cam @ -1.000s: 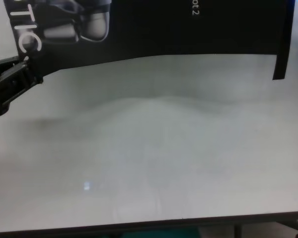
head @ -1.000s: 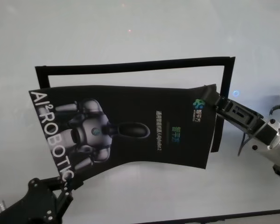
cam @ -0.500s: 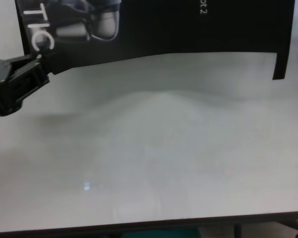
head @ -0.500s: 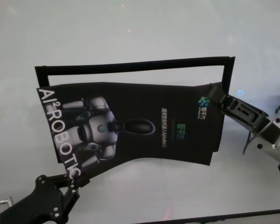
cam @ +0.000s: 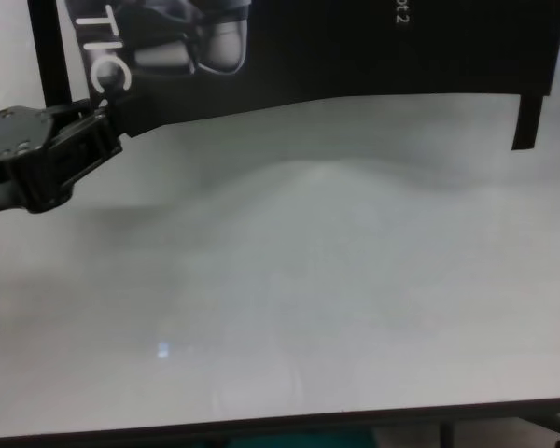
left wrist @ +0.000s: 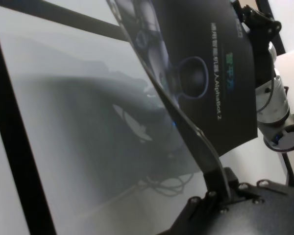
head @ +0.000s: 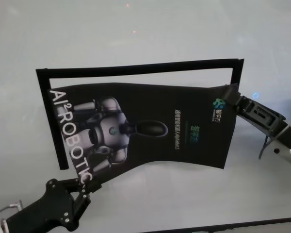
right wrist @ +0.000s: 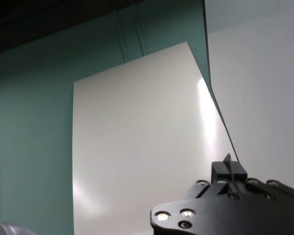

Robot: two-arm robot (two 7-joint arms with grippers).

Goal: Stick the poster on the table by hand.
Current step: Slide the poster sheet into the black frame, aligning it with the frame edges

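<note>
Here the left gripper (head: 82,187) pinches the lower left corner of the poster (head: 150,128) and the right gripper (head: 233,97) pinches the right edge, probably to stretch it flat above the surface (head: 136,29).

Head view looks down on the whole poster (head: 145,131); chest view — lower, nearer — shares only its near edge.

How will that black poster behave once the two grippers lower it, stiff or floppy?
Probably floppy: the poster sags and curves between the left gripper and right gripper. It looks thin and light, pinched only at two corners. It may buckle when pushed onto the table.
</note>
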